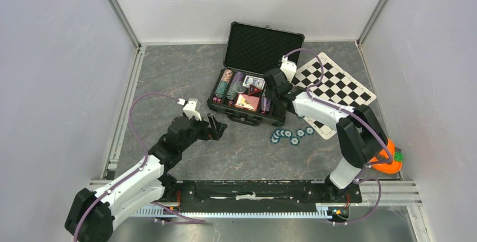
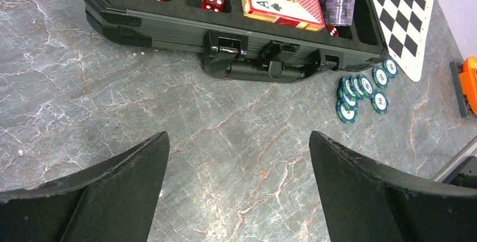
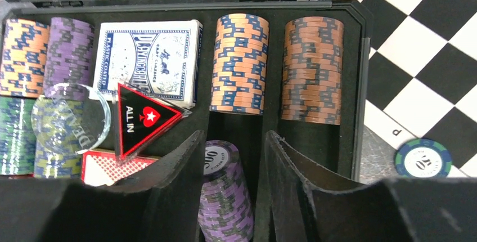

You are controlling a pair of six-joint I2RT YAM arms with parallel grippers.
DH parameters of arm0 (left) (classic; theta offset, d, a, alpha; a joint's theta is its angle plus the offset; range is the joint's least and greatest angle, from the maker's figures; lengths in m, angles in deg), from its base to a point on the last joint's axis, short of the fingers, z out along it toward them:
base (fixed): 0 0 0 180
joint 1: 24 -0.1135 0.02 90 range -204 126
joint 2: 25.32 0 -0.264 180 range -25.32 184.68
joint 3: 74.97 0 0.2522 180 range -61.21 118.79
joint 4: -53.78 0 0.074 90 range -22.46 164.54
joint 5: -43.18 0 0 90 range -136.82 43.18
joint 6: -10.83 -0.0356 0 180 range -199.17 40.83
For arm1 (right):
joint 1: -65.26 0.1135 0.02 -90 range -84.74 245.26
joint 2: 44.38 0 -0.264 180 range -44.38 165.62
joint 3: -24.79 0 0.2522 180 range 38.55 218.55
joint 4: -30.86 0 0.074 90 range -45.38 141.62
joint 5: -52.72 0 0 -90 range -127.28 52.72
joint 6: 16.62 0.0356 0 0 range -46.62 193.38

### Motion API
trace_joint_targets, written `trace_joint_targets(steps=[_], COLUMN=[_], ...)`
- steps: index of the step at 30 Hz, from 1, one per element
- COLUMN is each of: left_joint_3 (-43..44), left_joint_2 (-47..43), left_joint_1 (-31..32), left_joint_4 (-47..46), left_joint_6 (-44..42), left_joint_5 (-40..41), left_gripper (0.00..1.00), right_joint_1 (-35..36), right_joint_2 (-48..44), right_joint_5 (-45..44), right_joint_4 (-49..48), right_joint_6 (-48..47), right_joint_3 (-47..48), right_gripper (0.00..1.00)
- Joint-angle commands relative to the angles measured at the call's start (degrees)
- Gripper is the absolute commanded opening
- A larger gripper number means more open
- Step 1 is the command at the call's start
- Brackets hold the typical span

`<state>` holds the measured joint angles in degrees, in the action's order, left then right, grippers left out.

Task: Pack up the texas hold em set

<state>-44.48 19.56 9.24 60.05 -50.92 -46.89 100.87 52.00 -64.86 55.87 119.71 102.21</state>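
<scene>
The black hinged hard-shell case with grey foam lining (image 1: 261, 48) is lying open on the grey marbled table (image 2: 112, 95), lid propped up at the far side. The right gripper (image 3: 233, 135) is hanging over the case's near right corner, jaws drawn in to about half width above a column of purple striped poker chips (image 3: 222, 197) and, as far as I can judge, not gripping it.

What matters now is alignment. The empty foam slot under the stack is running near-to-far, in line with the orange-and-blue striped chip stack (image 3: 239, 62) lying just beyond it. From the left wrist view the purple column is looking tilted up rather than flat, so its long axis would need to come down parallel to that slot before it seats.

The left gripper (image 2: 239, 135) is hovering over bare table just on the near side of the case's latches, jaws spread wide and holding nothing. The loose teal-and-white chips (image 2: 360, 93) are sitting at the case's right, beside the black-and-white chequered mat (image 1: 337, 84), nearer the right arm.
</scene>
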Motion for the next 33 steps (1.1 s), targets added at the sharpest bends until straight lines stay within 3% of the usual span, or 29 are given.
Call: trace_joint_targets(steps=[1, 3, 10, 15, 18, 21, 24, 33], left_joint_3=[0.6, 0.7, 0.6, 0.6, 0.6, 0.6, 0.8, 0.4], left_joint_2=[0.6, 0.7, 0.6, 0.6, 0.6, 0.4, -0.1, -1.7], left_joint_1=[-0.1, -0.1, -0.1, -0.1, -0.1, -0.1, -0.1, -0.1], left_joint_4=[-3.0, -3.0, -3.0, -3.0, -2.8, -2.7, -2.1, -1.5], left_joint_6=[-1.4, -1.4, -1.5, -1.6, -1.6, -1.8, -2.0, -2.4], left_joint_5=[0.3, 0.3, 0.3, 0.3, 0.3, 0.3, 0.4, 1.5], left_gripper=[1.00, 1.00, 1.00, 1.00, 1.00, 1.00, 1.00, 1.00], right_joint_1=[1.1, 1.2, 4.4, 6.2, 7.0, 7.1, 7.2, 7.1], right_joint_2=[-3.6, -5.0, -7.1, -7.8, -8.4, -8.9, -9.7, -6.2], right_joint_5=[-1.4, -2.8, 1.4, 3.8, 3.8, 5.5, 6.0, 2.0], right_joint_4=[2.3, 2.4, 0.5, 0.1, 0.6, 0.7, -0.3, -0.9], right_joint_6=[-4.7, -6.6, -13.8, -16.9, -18.1, -17.6, -17.2, -17.6], right_joint_3=[1.1, 0.9, -0.8, -2.6, -4.1, -6.3, -8.7, -6.7], right_gripper=[0.54, 0.58, 0.58, 0.51, 0.43, 0.22, 0.10, 0.04])
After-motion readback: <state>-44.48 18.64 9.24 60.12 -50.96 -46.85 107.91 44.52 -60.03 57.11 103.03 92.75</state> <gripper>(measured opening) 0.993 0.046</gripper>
